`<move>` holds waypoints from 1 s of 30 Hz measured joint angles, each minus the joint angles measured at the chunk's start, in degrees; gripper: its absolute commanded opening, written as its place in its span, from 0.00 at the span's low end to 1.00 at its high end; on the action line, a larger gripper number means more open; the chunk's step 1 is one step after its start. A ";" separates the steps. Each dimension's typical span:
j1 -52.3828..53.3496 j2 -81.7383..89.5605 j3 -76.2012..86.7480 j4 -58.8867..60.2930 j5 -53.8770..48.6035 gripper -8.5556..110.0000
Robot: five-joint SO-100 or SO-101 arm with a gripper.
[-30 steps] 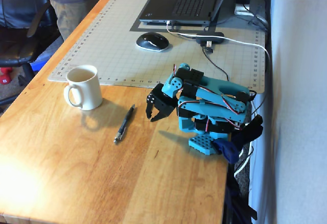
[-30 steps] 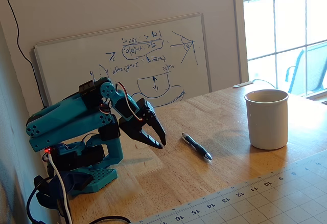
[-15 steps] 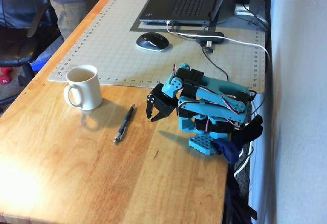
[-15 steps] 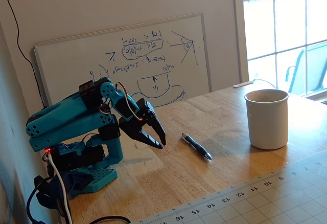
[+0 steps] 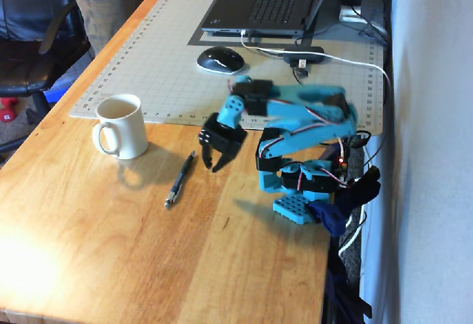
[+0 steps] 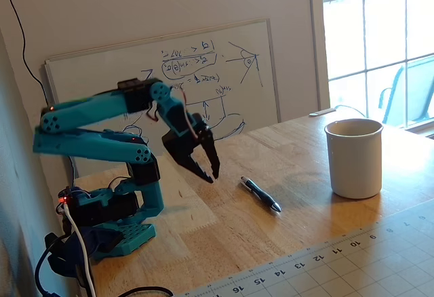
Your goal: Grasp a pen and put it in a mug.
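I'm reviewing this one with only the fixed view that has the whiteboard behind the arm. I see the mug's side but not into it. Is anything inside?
Observer: No. In a fixed view that looks down on the table, the mug looks empty, and its inside is brownish.
Operator: Where is its handle? I see none.
Observer: The handle is on the side turned away from the pen, toward that view's lower left.
Operator: Are the jaws over the pen?
Observer: Not quite. The gripper hangs open just right of the pen's far end in that view, without touching it.
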 measured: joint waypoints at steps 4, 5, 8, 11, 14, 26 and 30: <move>-0.70 -9.05 -8.35 -0.09 0.00 0.17; -0.70 -11.16 -9.93 -0.09 0.00 0.19; -0.70 -18.02 -13.80 -0.09 0.00 0.23; -0.70 -25.93 -17.05 -0.09 0.00 0.26; 1.14 -34.01 -20.48 -0.09 0.00 0.27; 3.69 -55.02 -36.83 -0.09 0.00 0.27; 3.69 -58.45 -39.55 -0.09 0.00 0.27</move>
